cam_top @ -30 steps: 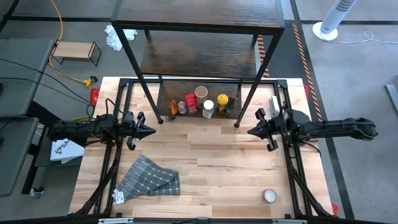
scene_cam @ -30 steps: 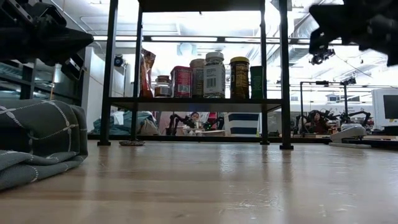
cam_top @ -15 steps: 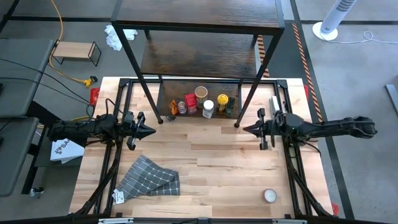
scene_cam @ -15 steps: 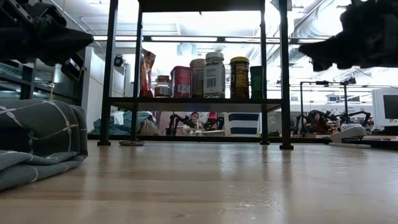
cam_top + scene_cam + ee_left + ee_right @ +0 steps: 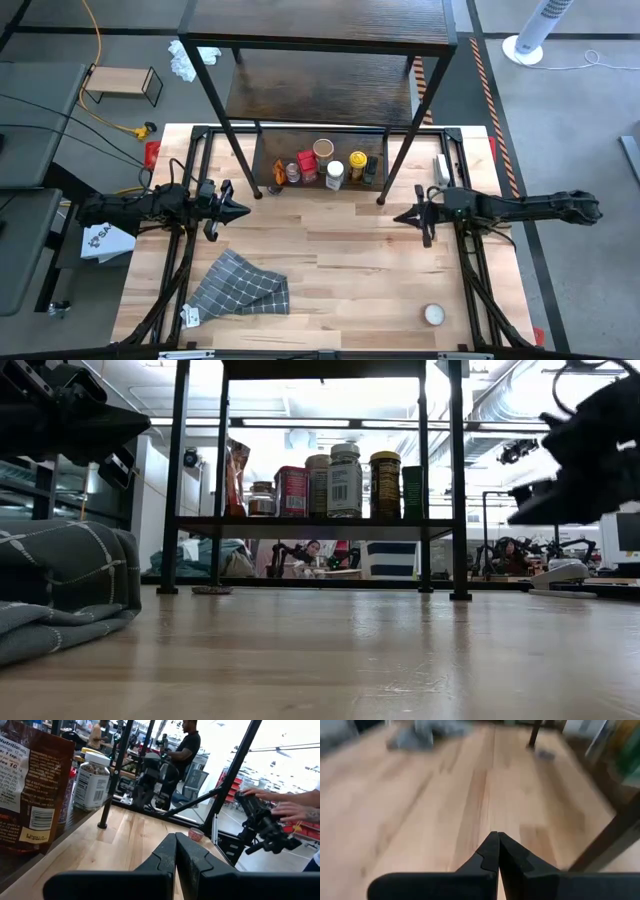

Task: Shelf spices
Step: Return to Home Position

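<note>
Right gripper [image 5: 400, 215] is held above the table [image 5: 340, 260] near the shelf [image 5: 320, 25], fingers [image 5: 489, 851] pressed together on nothing; left gripper [image 5: 243, 211] likewise, opposite. Spices [image 5: 334, 175] are shelved.

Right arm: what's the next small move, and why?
Probably settle the right gripper into a parked pose mirroring the left gripper. Both are shut and empty, and the spices stand in a row on the lowest board of the shelf, so no grasp seems due.

One camera looks straight down over the whole table [image 5: 350, 250]; another, at tabletop height, faces the far shelf [image 5: 300, 526]; both share it.
</note>
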